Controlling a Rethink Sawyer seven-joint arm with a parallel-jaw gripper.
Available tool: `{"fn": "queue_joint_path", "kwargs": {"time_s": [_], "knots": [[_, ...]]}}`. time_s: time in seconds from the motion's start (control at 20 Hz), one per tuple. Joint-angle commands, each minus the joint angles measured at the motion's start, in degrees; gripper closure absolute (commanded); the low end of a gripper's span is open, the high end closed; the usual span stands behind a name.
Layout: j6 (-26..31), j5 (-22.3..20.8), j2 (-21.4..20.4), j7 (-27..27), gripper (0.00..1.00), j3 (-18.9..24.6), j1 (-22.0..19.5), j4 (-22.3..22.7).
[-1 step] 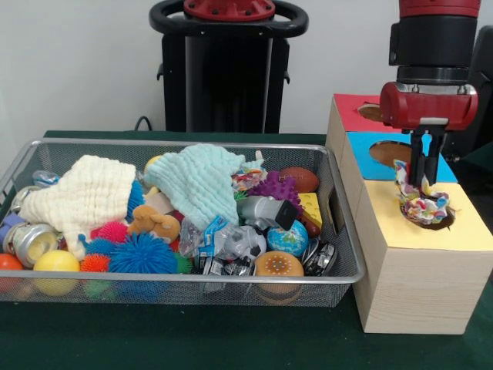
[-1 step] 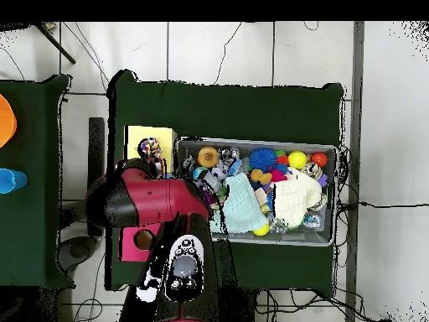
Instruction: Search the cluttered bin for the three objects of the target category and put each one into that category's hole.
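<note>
So the black two-finger gripper [image 1: 422, 183] is clamped on a crinkly multicoloured foil wrapper [image 1: 423, 206], parked right over the yellow-topped wooden box's [image 1: 400, 277] hole, probably for dropping it in.

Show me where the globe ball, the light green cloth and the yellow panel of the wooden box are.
globe ball [image 1: 290, 238]: front view, middle of its blue surface.
light green cloth [image 1: 199, 181]: front view, centre of the folded fabric.
yellow panel [image 1: 462, 231]: front view, bare part right of the hole.
</note>
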Motion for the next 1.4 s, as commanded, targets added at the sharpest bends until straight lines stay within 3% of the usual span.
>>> {"fn": "queue_joint_path", "kwargs": {"time_s": [0.05, 0.5, 0.55, 1.4], "knots": [[-3.2, 0.2, 2.7, 10.9, 1.00, -0.1, 0.3, 2.8], [-2.3, 0.8, 2.8, 11.2, 1.00, -0.7, 0.6, 2.6], [-2.0, 1.0, 2.8, 11.3, 0.00, -1.0, 0.8, 2.6], [-2.1, 2.1, 3.3, 12.2, 0.00, -1.9, 1.4, 2.8]]}}
